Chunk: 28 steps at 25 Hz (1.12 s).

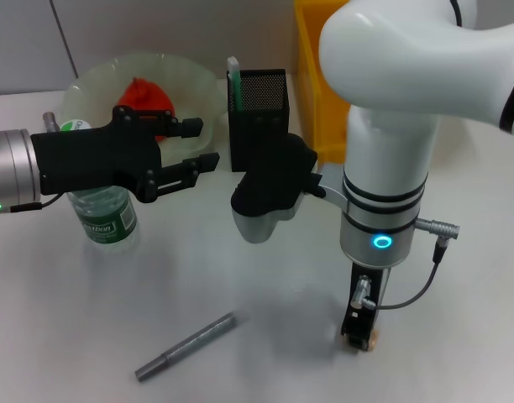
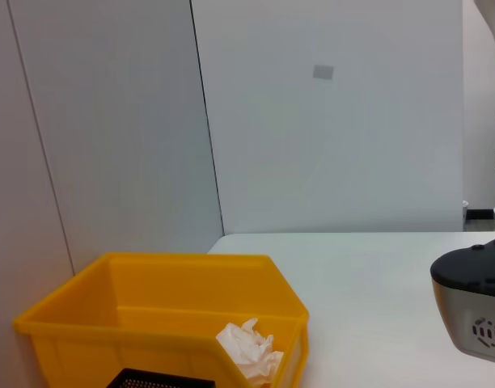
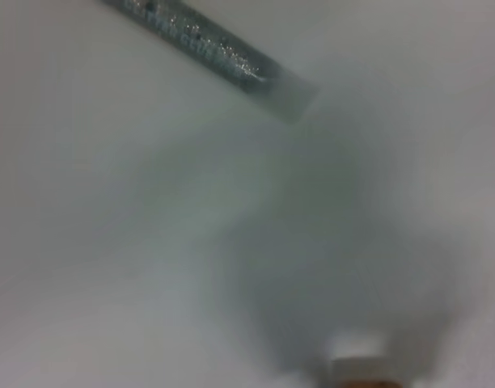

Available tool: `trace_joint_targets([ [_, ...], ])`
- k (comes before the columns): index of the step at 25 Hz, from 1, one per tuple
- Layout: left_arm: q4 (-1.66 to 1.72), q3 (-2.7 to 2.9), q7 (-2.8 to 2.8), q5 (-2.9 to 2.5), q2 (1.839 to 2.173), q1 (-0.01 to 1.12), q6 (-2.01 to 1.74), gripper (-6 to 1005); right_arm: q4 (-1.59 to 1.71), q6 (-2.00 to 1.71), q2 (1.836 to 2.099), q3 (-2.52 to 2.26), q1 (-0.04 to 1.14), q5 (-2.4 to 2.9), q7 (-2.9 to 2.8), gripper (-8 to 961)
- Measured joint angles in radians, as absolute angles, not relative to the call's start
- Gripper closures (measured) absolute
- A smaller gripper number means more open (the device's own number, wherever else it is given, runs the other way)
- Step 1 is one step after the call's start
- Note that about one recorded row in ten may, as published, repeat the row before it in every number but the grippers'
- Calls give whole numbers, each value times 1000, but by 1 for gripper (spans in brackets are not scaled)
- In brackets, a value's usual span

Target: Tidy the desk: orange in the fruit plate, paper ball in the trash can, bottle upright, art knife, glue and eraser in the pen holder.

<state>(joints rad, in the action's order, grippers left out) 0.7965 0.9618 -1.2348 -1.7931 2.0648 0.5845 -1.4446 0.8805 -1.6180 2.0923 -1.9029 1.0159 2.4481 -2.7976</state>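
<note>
The left gripper [image 1: 202, 144] hangs above the bench [image 1: 64, 319], its two black fingers [image 1: 192, 127] spread apart with nothing between them, pointing toward the pen holder [image 1: 259, 109]. The right gripper [image 1: 358, 334] points straight down at the bench, well in front of the pen holder; something small and pale sits at its tip, and its fingers are closing around it.

The glue, a slim grey stick, lies flat on the bench in front of the pen holder, its long axis running diagonally with the far end toward the right gripper. In the right wrist view the glue [image 3: 207, 55] shows as a glittery grey bar.

The bottle [image 1: 104, 210] stands left of the pen holder, under the left arm. Behind it, a pale green plate [image 1: 198, 84] holds the orange [image 1: 145, 94]. Right of the pen holder is the yellow bin [image 2: 150, 311] with the paper ball [image 2: 249, 349] inside.
</note>
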Motion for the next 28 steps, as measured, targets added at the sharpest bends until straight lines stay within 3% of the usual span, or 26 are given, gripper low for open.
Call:
trace_joint_targets([
  [13, 804, 962, -1234, -1793, 2065, 580, -1447, 534, 1005, -1643, 2084, -1792, 974, 2525, -2798, 699],
  [28, 804, 958, -1232, -1790, 2063, 575, -1443, 534, 1489, -1451, 2083, -1661, 739, 2707, -2817, 700],
])
